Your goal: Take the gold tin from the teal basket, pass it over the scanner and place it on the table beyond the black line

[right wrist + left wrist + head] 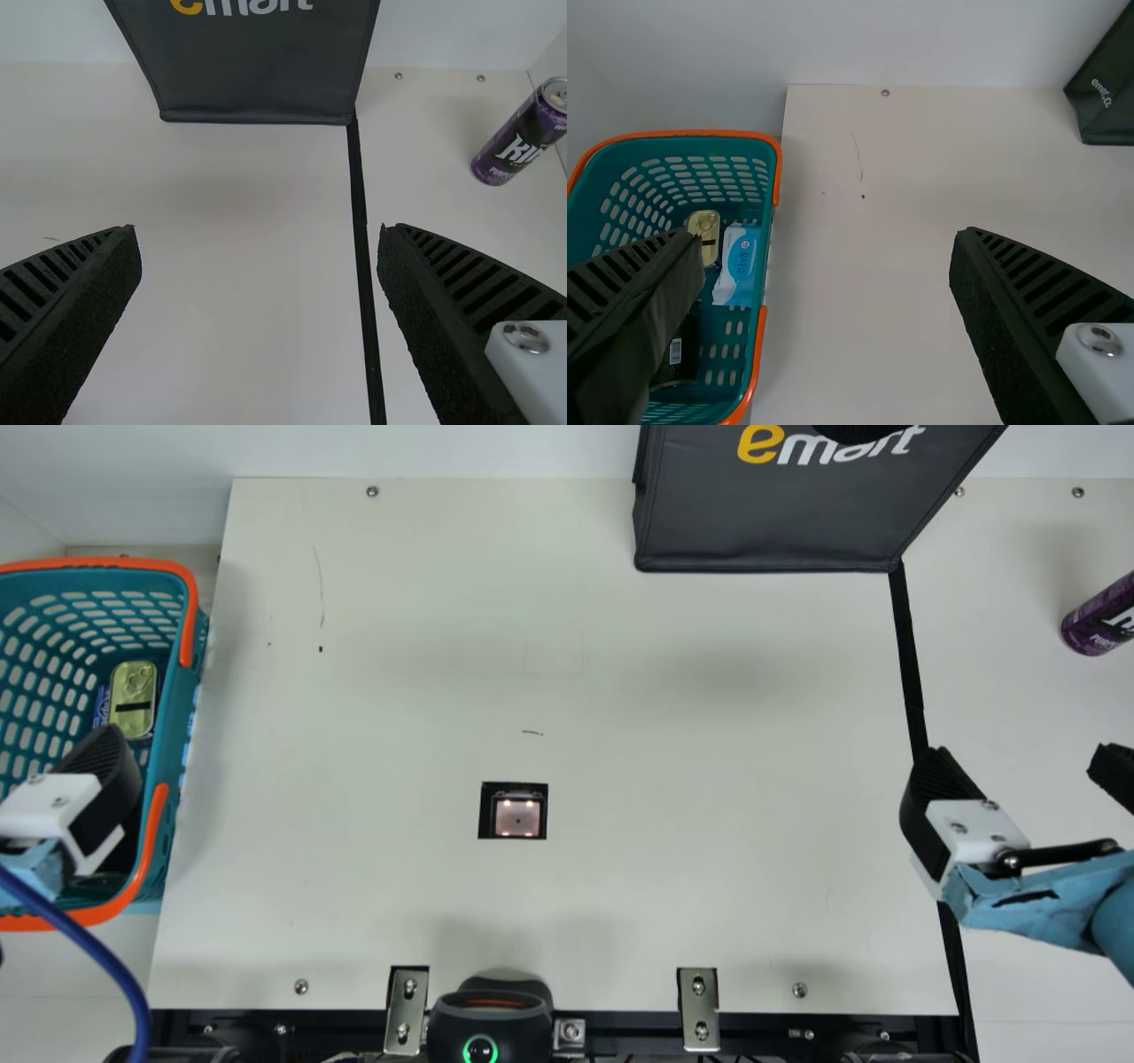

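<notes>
Nearest us, the left end effector (99,775) stands spread wide over the near part of the teal basket (180,708) in the main view; we see nothing held between its ribbed fingers (1028,292) in the left wrist view. The right end effector (1023,762) is likewise wide open and empty, above the black line (905,655). A blue cable (104,957) curves past the left end effector.

We find the gold tin (133,700) inside the basket, toward its far right corner, its long axis running near to far, roughly along the basket's right side. Its ring tab faces the far end; a black bar marks its face. In the left wrist view, we see a blue-and-white packet (738,266) just beside it.

Along the near edge of the cream tabletop (709,762), we note a black device (492,1027) with a lit green ring. Farther in lies the square scanner (516,815), its window lit. Beyond the black line, on our right, we see a purple can (1099,620). At the far side, a dark bag (771,522) meets the line's end, before a pale wall (425,447).
</notes>
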`<move>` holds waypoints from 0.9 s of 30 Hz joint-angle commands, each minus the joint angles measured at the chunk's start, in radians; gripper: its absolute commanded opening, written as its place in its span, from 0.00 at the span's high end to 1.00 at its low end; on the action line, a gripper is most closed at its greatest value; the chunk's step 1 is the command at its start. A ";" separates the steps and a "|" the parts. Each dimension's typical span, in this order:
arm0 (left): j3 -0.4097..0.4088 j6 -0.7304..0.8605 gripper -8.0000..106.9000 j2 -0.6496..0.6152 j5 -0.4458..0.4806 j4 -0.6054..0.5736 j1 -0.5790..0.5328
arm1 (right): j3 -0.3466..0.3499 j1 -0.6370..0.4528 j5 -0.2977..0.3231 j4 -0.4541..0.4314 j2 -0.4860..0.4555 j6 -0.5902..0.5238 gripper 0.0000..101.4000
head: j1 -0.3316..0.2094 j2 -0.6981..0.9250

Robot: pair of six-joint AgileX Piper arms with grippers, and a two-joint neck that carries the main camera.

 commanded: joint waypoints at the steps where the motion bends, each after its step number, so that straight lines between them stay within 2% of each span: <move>1: 0.000 0.000 0.15 0.000 0.000 0.000 0.000 | 0.000 0.000 0.000 0.000 0.000 0.000 0.06 | -0.029 0.025; 15: 0.000 0.000 0.15 0.000 0.000 0.000 0.000 | 0.000 0.000 -0.001 0.000 0.000 0.000 0.06 | -0.029 0.351; 27: 0.000 -0.001 0.15 0.001 -0.001 0.001 -0.001 | 0.000 0.000 -0.001 0.000 0.000 0.000 0.06 | -0.029 0.351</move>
